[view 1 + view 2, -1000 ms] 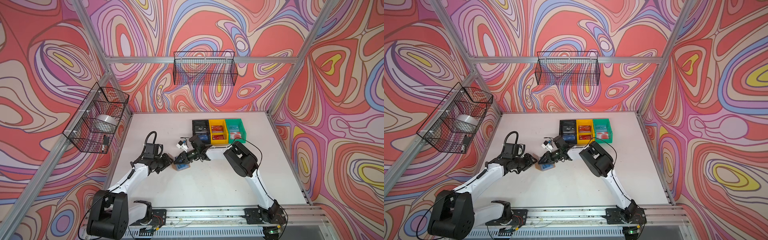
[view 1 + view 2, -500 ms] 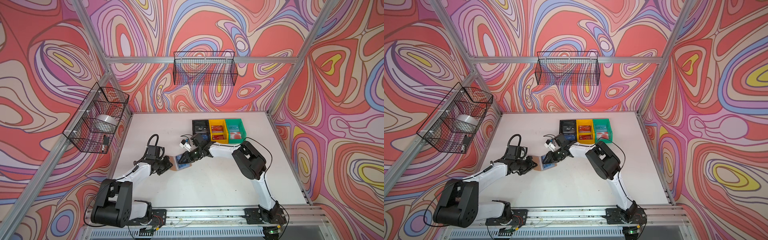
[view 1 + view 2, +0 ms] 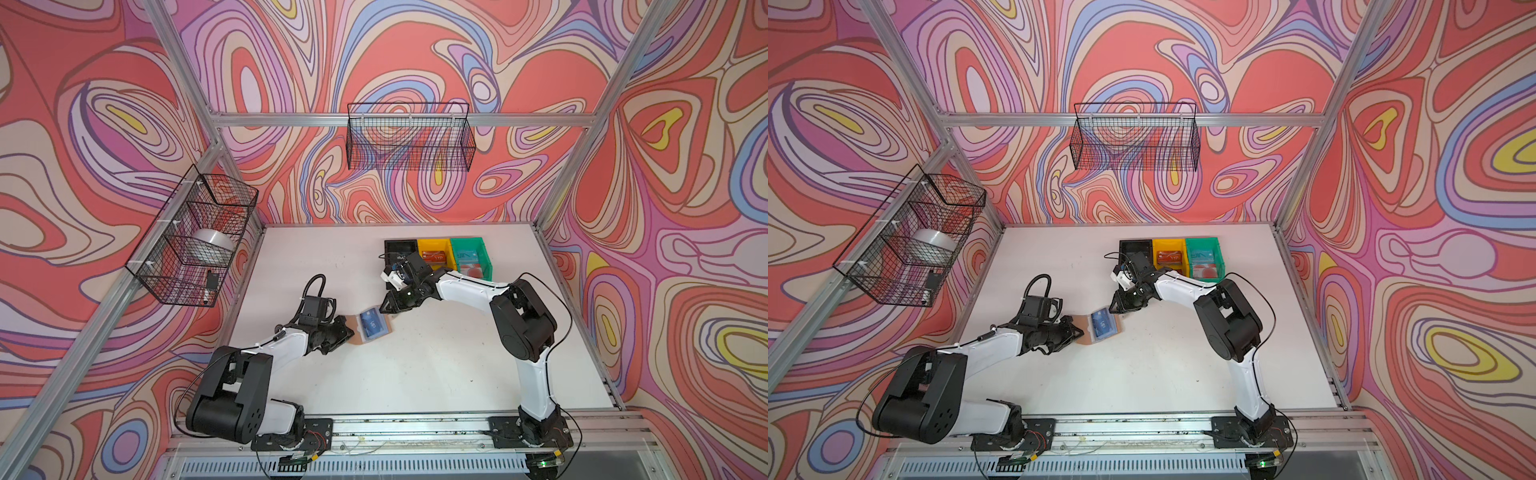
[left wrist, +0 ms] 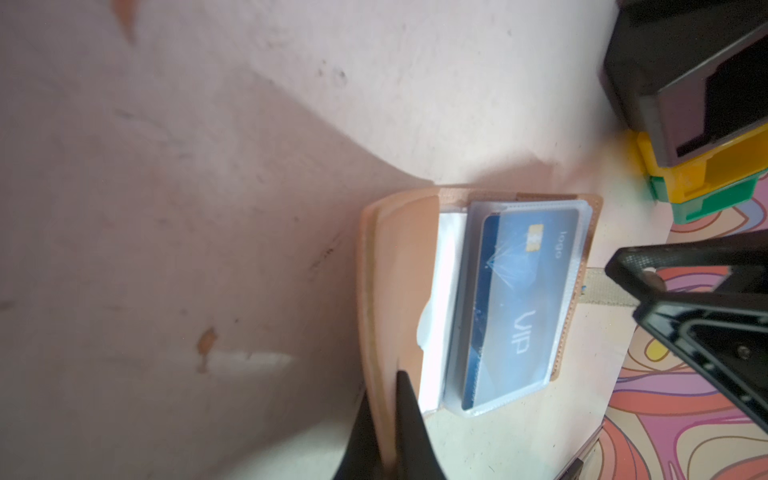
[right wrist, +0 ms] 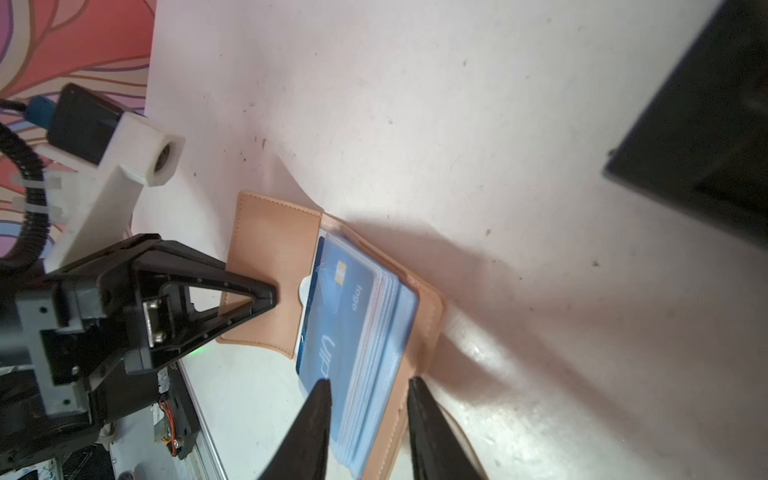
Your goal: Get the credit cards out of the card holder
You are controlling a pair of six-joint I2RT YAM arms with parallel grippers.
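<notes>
The tan card holder (image 3: 358, 333) (image 3: 1086, 335) lies open on the white table, left of centre. A blue credit card (image 3: 372, 325) (image 4: 523, 299) marked VIP shows in its top clear sleeve. My left gripper (image 3: 351, 335) (image 4: 384, 399) is shut on the edge of the holder's left cover (image 4: 411, 270), which it pins low. My right gripper (image 3: 385, 308) (image 5: 370, 384) hovers open just over the holder's far right edge. The sleeve stack (image 5: 374, 332) shows between its fingertips, apart from both. Any other credit cards in the lower sleeves are hidden.
A black bin (image 3: 401, 242), a yellow bin (image 3: 434, 240) and a green bin (image 3: 467, 240) stand in a row behind the right gripper, with cards in them. Wire baskets hang on the left wall (image 3: 195, 237) and on the back wall (image 3: 409, 141).
My left gripper has shut on the holder's left cover. The right gripper has drawn back from the holder toward the bins, leaving the holder lying open with the blue card on top.
</notes>
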